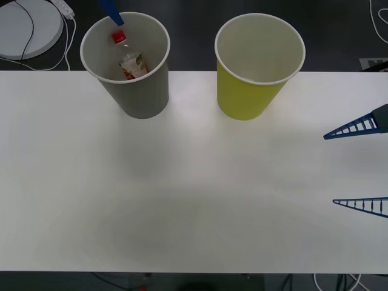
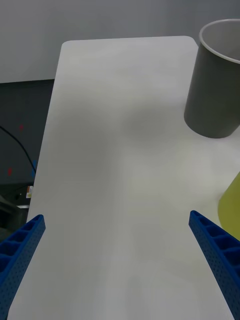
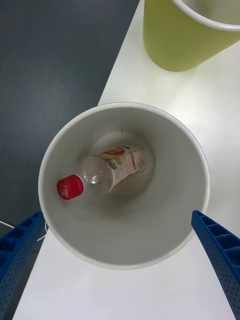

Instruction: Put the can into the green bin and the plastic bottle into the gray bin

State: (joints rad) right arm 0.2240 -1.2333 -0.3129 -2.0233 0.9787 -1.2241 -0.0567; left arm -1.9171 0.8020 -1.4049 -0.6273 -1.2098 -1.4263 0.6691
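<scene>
The gray bin [image 1: 142,97] stands at the table's far left, and the plastic bottle [image 1: 130,60] lies tilted inside it, red cap up. In the left wrist view the plastic bottle [image 3: 117,167] rests on the bottom of the gray bin [image 3: 150,235]. My left gripper [image 3: 117,216] hovers open above that bin, holding nothing; one blue finger [image 1: 112,13] shows behind the rim. The green bin [image 1: 245,97] stands upright to the right of it. The can is out of view. My right gripper [image 1: 330,170] waits open over the table's right side, apart from both bins.
The white table [image 1: 182,194] is bare in front of the bins. A white round disc [image 1: 27,27] with cables lies on the dark floor behind the far left corner. The right wrist view shows the gray bin [image 2: 212,95] and a part of the green bin [image 2: 231,210].
</scene>
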